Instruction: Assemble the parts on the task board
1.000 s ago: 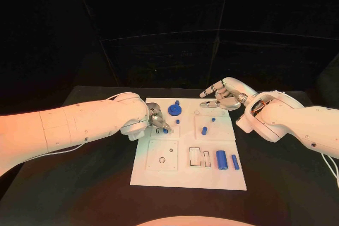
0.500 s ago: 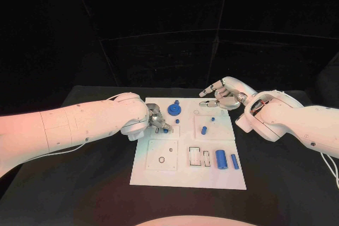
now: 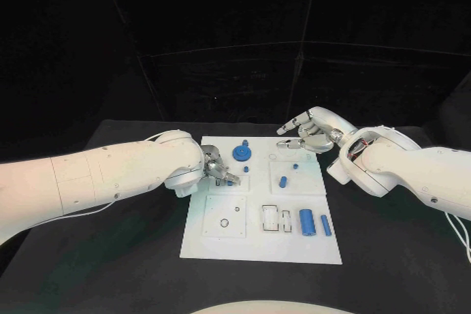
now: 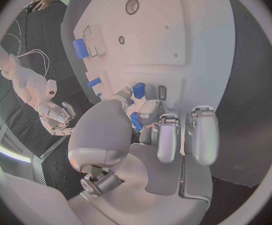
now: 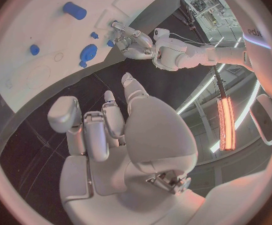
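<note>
Pinching a small blue part at the task board's left edge, the left hand has it standing in its slot, having crept slightly rightward over the last second. Blue gear is sitting near the far edge, two blue cylinders by the near-right corner. Right hand is hovering off the far-right corner, fingers loosely spread, holding nothing.

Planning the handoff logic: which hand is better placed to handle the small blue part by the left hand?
Left. The left hand already has its fingers at the small blue part on the task board; the right hand is off the board's far corner.
</note>
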`<state>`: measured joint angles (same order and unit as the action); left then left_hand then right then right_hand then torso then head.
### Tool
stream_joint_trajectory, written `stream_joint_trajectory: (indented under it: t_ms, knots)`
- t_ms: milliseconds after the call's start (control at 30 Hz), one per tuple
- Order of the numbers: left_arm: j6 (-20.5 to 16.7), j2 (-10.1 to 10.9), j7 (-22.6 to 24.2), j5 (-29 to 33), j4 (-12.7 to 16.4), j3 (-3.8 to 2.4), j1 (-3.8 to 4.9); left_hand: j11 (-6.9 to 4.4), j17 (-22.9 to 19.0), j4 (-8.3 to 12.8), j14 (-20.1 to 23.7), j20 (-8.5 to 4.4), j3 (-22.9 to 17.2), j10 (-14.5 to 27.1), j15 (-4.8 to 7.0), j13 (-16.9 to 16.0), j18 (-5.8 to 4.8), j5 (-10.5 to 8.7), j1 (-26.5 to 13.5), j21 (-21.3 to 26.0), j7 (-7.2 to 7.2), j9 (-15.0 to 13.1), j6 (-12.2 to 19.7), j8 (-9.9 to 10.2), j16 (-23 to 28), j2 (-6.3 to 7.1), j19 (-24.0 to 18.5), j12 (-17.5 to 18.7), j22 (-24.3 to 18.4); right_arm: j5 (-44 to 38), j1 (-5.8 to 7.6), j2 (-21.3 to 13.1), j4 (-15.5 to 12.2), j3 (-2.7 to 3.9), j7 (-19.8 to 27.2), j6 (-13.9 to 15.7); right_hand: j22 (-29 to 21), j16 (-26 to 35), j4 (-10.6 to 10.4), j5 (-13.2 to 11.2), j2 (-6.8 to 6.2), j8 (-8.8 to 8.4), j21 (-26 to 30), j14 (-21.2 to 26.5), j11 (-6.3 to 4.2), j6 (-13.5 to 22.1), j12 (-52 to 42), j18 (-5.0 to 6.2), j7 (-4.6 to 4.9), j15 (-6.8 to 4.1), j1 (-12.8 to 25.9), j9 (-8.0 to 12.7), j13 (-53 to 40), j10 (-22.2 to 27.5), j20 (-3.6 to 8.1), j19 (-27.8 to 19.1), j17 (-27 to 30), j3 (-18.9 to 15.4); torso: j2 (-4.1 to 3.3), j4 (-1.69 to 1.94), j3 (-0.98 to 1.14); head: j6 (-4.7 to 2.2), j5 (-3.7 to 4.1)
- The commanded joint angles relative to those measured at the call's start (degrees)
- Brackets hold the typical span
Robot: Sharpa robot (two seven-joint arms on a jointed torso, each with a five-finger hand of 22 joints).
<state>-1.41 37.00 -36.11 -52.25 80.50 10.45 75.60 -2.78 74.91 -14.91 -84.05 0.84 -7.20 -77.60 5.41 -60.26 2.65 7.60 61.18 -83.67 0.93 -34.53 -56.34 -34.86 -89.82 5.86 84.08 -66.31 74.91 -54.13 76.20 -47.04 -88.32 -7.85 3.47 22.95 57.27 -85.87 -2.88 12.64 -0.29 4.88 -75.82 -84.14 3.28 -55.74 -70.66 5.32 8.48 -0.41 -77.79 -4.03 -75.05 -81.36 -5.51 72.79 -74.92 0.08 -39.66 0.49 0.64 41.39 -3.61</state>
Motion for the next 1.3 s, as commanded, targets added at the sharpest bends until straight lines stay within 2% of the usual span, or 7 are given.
stream_joint_trajectory:
  t_ms: [33, 233, 333, 433, 600, 833, 1300]
  knots:
    - [-0.9, 0.4, 0.6, -0.2, 0.6, -0.09, 0.34, 0.16, 15.1, -0.5, -6.0, -0.31, 0.9, 0.1, 0.41, 0.2, -0.52, -0.48, 0.4, 0.0, 0.32, 0.1, 0.0, -0.4, -0.2, -0.47, 2.3, 0.1, 6.1, 0.4, 0.12, 0.1, 0.2, 0.03, 0.4, 0.7, -0.1, 0.2, -0.1, 0.3, 0.06, -0.25, 0.3, -3.9, 0.07, -0.4, 0.2, 0.83, -0.02, -0.4, 0.5, 0.1, -0.2, 0.4, 0.04, -0.3, -6.5, -0.4, 0.02, -0.03, 0.03, -0.09, 0.0]
    - [-0.6, 1.8, 1.3, -0.2, 1.8, -0.26, 1.42, 0.35, 15.1, -1.7, -6.0, -0.25, 3.0, 1.0, 0.3, 1.6, -0.35, -1.02, 0.5, 0.5, 0.58, 0.1, 0.8, -0.3, -0.2, -0.59, 2.0, 1.3, 5.4, 0.7, 0.12, 0.1, 0.6, 0.03, 0.5, 0.7, -0.1, 0.2, -0.1, 0.4, 0.08, -0.26, 0.3, -3.9, 0.06, -0.4, 0.2, 0.82, -0.03, -0.41, 0.6, 0.1, -0.2, 0.4, 0.04, -0.2, -6.5, -0.5, -0.05, -0.03, 0.05, -0.24, 0.09]
    - [0.9, 2.6, 1.3, 0.2, 2.0, -0.37, 2.34, 0.68, 15.1, -1.8, -6.0, -0.08, 4.4, 2.2, 0.06, 3.3, -0.13, -1.32, 0.2, 1.3, 0.98, 0.4, 1.9, 0.2, -0.2, -0.89, 1.6, 2.7, 4.5, 0.9, 0.12, 0.1, 0.8, 0.03, 0.5, 0.7, -0.1, 0.2, -0.2, 0.4, 0.08, -0.26, 0.3, -3.9, 0.06, -0.4, 0.2, 0.82, -0.03, -0.41, 0.6, 0.1, -0.2, 0.4, 0.04, -0.2, -6.5, -0.5, -0.05, 0.01, 0.06, -0.33, 0.11]
    - [3.5, 3.3, 1.2, 1.5, 1.2, -0.42, 3.49, 1.12, 15.1, -1.6, -6.0, 0.23, 5.5, 3.1, -0.28, 4.7, 0.05, -1.08, 1.2, 2.0, 1.52, 0.9, 3.1, 1.1, -0.2, -1.49, 1.2, 3.7, 3.7, 0.9, 0.12, 0.2, 1.0, 0.03, 0.5, 0.7, -0.1, 0.2, -0.2, 0.4, 0.08, -0.26, 0.3, -3.9, 0.06, -0.4, 0.2, 0.82, -0.03, -0.41, 0.6, 0.1, -0.2, 0.4, 0.04, -0.2, -6.5, -0.5, -0.03, 0.06, 0.07, -0.35, 0.1]
    - [7.0, 3.4, 1.3, 2.3, -0.8, -0.45, 4.68, 1.91, 15.1, -1.5, -6.0, 0.82, 6.9, 4.5, -0.95, 6.8, 0.31, -0.66, 3.2, 3.0, 2.44, 2.2, 4.7, 2.9, -0.2, -2.22, 0.7, 5.4, 2.6, 0.9, 0.12, 0.2, 1.2, 0.03, 0.5, 0.6, -0.1, 0.3, -0.2, 0.4, 0.08, -0.27, 0.3, -3.9, 0.06, -0.4, 0.2, 0.83, -0.03, -0.41, 0.7, 0.1, -0.2, 0.4, 0.04, -0.3, -6.5, -0.5, -0.08, 0.02, 0.05, -0.41, 0.09]
    - [8.6, 1.8, 2.1, 2.5, -5.6, -0.47, 5.58, 2.71, 15.1, -1.3, -6.0, 1.49, 8.0, 5.8, -1.64, 8.6, 0.53, -0.1, 6.2, 3.8, 3.34, 4.4, 5.6, 5.1, -0.2, -3.11, 0.3, 6.6, 1.7, 1.0, 0.12, 0.3, 1.3, 0.03, 0.5, 0.6, -0.1, 0.2, -0.2, 0.4, 0.09, -0.28, 0.3, -3.9, 0.06, -0.4, 0.2, 0.82, -0.04, -0.41, 0.6, 0.1, -0.2, 0.4, 0.04, -0.2, -6.5, -0.6, -0.12, -0.04, 0.02, -0.58, -0.06]
    - [11.1, -1.7, 2.4, 0.8, -12.5, -0.53, 6.5, 2.87, 15.1, -1.5, -6.0, 1.7, 8.5, 5.8, -1.81, 8.5, 0.48, 0.04, 6.7, 3.7, 3.5, 5.2, 5.3, 5.6, -0.2, -3.58, 0.5, 6.3, 1.9, 1.0, 0.12, 0.5, 1.4, 0.03, 0.5, 0.5, 0.0, 0.2, -0.2, 0.5, 0.13, -0.29, 0.2, -3.9, 0.05, -0.4, 0.1, 0.81, -0.05, -0.42, 0.6, 0.1, -0.2, 0.4, 0.04, -0.2, -6.5, -0.5, -0.08, 0.05, 0.1, -0.61, -0.09]
